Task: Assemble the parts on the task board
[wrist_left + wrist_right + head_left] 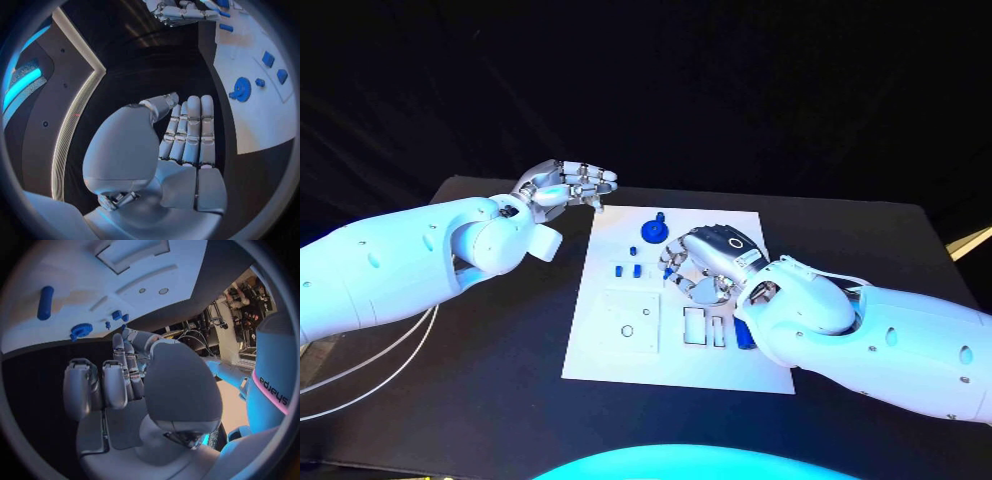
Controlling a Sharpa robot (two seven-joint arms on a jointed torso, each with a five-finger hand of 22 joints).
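The black bench [488, 400] carries the white task board [625, 365] at its middle, a long plate running away from the robot.

The left arm comes in over the bench beside the board. Its left hand [567, 187] hangs just off the board's far corner on that side; in the left wrist view its fingers [187, 131] lie straight and close together with nothing in them.

The right hand [710, 262] sits over the middle of the board, toward the right arm's own side. Its fingers [115, 382] are curled in; whether they hold a part I cannot tell.

On the board, near the far end, lies a round blue gear [655, 230]. A few small blue parts [629, 268] sit in a row just nearer than it, beside the right hand. A longer blue peg [744, 335] lies at the board's edge under the right forearm. A raised white square block [632, 320] with a hole stands on the nearer half.
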